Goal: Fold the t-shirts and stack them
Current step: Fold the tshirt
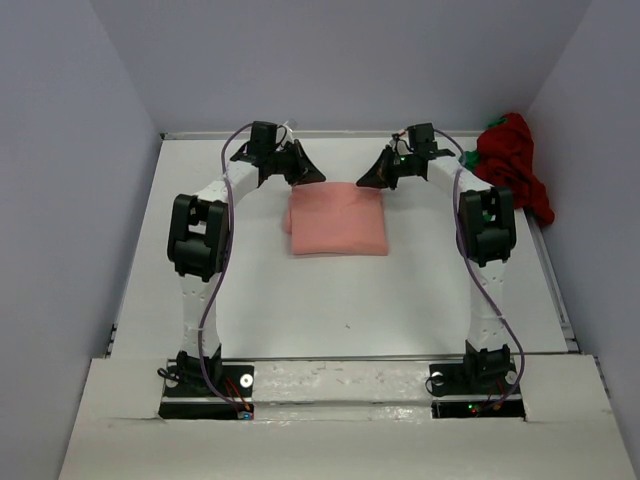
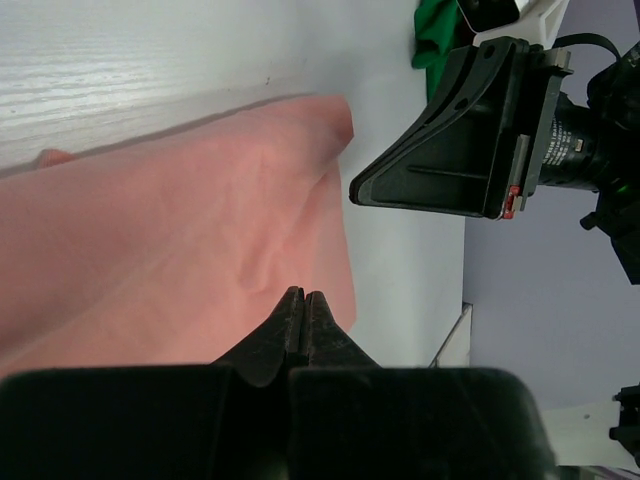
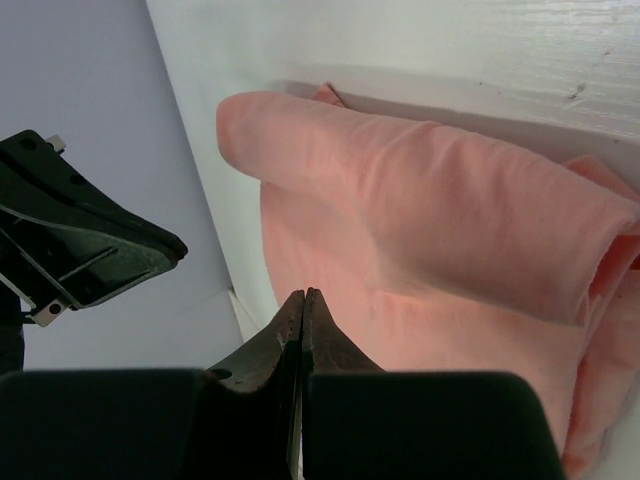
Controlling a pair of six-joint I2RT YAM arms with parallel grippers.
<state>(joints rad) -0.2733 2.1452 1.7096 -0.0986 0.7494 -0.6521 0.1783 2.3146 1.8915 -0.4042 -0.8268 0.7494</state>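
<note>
The salmon-pink t-shirt (image 1: pixel 337 221) lies folded into a rectangle on the white table. It also shows in the left wrist view (image 2: pixel 170 240) and in the right wrist view (image 3: pixel 440 220). My left gripper (image 1: pixel 318 177) is shut and empty over the shirt's far left corner; its jaws are pressed together in its own view (image 2: pixel 303 295). My right gripper (image 1: pixel 363 181) is shut and empty over the far right corner, with its jaws together (image 3: pixel 303 293). The dark red t-shirt (image 1: pixel 515 165) lies bunched at the far right. A bit of the green t-shirt (image 1: pixel 472 157) peeks out beside it (image 2: pixel 435 35).
Grey walls close in the table at the back and both sides. A raised rim (image 1: pixel 555 280) runs along the table's right edge. Both arm bases (image 1: pixel 205 385) stand at the near edge. The two grippers hang close together, tips facing each other.
</note>
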